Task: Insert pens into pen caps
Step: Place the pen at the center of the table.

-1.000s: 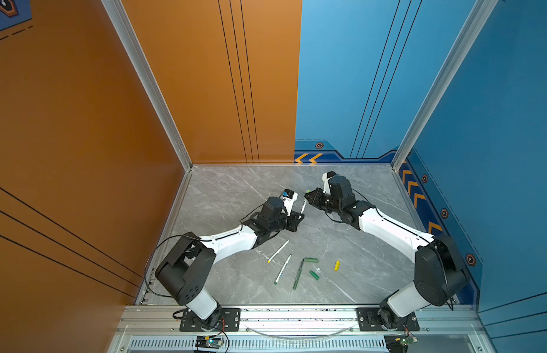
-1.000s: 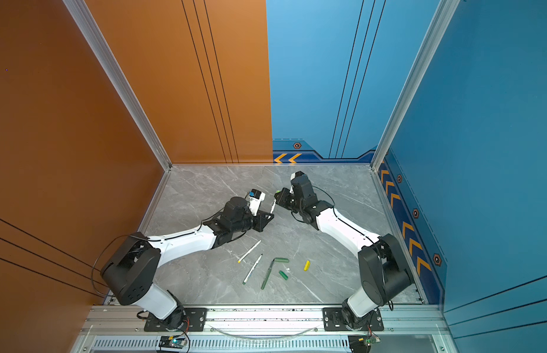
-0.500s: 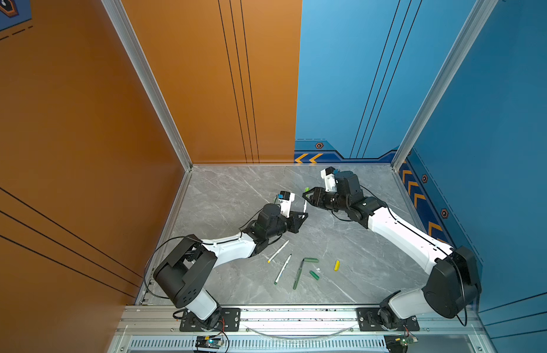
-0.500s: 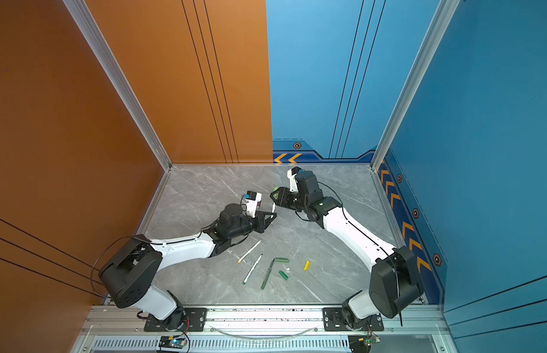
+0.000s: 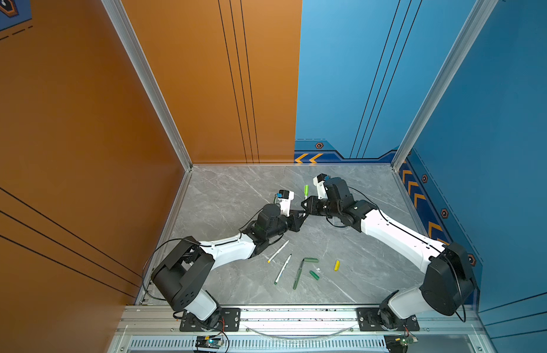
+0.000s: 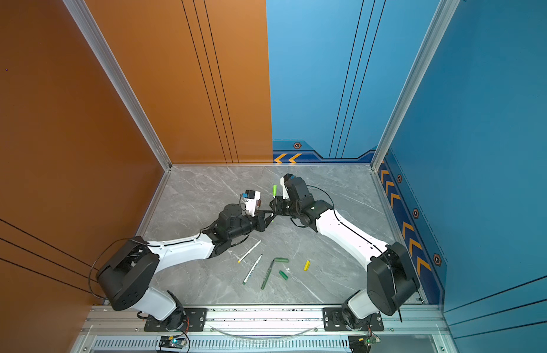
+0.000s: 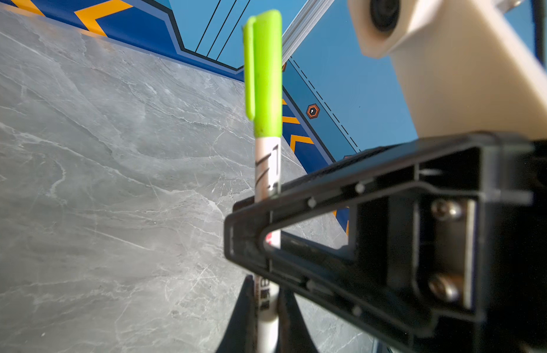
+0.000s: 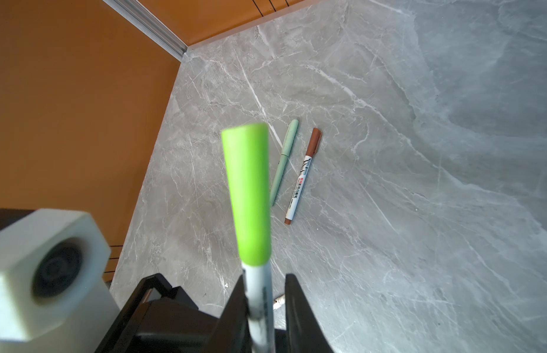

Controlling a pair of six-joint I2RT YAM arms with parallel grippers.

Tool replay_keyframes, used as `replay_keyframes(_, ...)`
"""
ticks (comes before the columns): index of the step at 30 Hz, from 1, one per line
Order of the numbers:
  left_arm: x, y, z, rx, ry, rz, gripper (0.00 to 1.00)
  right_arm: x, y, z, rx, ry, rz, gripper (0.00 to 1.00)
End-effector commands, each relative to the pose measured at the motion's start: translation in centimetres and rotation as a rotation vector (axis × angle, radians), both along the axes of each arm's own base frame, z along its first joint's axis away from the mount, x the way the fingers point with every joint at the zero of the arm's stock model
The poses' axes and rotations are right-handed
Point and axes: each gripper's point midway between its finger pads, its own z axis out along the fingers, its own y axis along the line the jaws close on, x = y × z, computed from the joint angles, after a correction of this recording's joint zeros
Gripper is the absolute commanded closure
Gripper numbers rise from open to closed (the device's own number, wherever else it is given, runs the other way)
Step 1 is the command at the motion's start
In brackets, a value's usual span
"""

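A white-barrelled pen (image 7: 267,171) stands upright above the table with a bright green pen cap (image 7: 264,76) seated on its top end; the cap (image 5: 306,191) shows in both top views. My left gripper (image 7: 266,293) is shut on the lower barrel. Just below the cap, my right gripper (image 8: 266,281) straddles the barrel, one finger touching it and a gap showing at the other. The two grippers meet tip to tip mid-table, the left gripper (image 5: 302,214) below the right gripper (image 5: 305,204).
Near the front lie a white pen with a yellow end (image 5: 278,251), a white pen with a dark green end (image 5: 283,269), a dark green pen (image 5: 297,275), two dark green caps (image 5: 310,260) (image 5: 314,275) and a yellow cap (image 5: 336,265). A capped sage-green pen (image 8: 283,162) and a capped brown pen (image 8: 303,177) lie side by side.
My right gripper let go of the green cap, leaving it on the pen, and now stands wider around the barrel below it. The left gripper kept its hold and shifted slightly.
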Motion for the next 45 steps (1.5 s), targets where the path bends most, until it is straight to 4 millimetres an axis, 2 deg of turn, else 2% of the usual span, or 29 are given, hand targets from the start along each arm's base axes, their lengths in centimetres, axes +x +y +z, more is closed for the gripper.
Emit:
replay_keyframes(1, 0.2, 0.2, 0.9, -0.028, -0.010, 0.029, 1.00, -0.2, -0.9, -0.6, -0.056, -0.015, -0.034, 0.87)
replay_keyframes(5, 0.2, 0.2, 1.0, -0.030, -0.010, 0.024, 1.00, 0.0, -1.0, -0.4, -0.061, -0.023, -0.052, 1.00)
replay_keyframes(7, 0.0, 0.4, 1.0, -0.030, -0.012, 0.025, 1.00, 0.4, -1.3, -0.6, -0.067, -0.020, -0.074, 1.00)
replay_keyframes(11, -0.7, 1.5, 0.7, -0.012, -0.027, 0.035, 0.75, 1.6, -1.8, -2.0, -0.072, 0.041, -0.101, 1.00)
replay_keyframes(12, -1.0, 2.0, 0.6, -0.006, -0.033, 0.044, 0.68, 2.0, -1.8, -2.5, -0.070, 0.061, -0.105, 1.00)
replay_keyframes(15, -1.5, 4.0, -0.1, 0.041, -0.036, 0.090, 0.57, 3.2, -1.5, -3.8, -0.056, 0.113, -0.105, 1.00)
replay_keyframes(18, -1.9, 6.5, -0.9, 0.131, -0.035, 0.156, 0.53, 4.4, -1.0, -5.8, -0.061, 0.168, -0.099, 1.00)
replay_keyframes(23, -2.4, 10.1, -0.9, 0.315, -0.062, 0.233, 0.47, 6.4, 0.7, -8.8, -0.058, 0.250, -0.072, 1.00)
replay_keyframes(27, -2.6, 12.1, -0.7, 0.413, -0.077, 0.273, 0.40, 7.8, 1.6, -10.7, -0.074, 0.290, -0.059, 1.00)
replay_keyframes(31, -2.7, 12.7, -0.4, 0.438, -0.086, 0.279, 0.37, 9.0, 2.2, -12.8, -0.087, 0.320, -0.060, 1.00)
replay_keyframes(32, -2.6, 12.8, -0.3, 0.440, -0.084, 0.279, 0.37, 9.1, 2.2, -14.0, -0.098, 0.341, -0.061, 1.00)
replay_keyframes(36, -2.5, 12.6, -0.3, 0.436, -0.078, 0.270, 0.37, 9.7, 2.5, -16.3, -0.105, 0.388, -0.056, 1.00)
replay_keyframes(45, -2.7, 11.9, -0.7, 0.427, -0.061, 0.237, 0.36, 10.7, 2.3, -19.1, -0.111, 0.429, -0.048, 1.00)
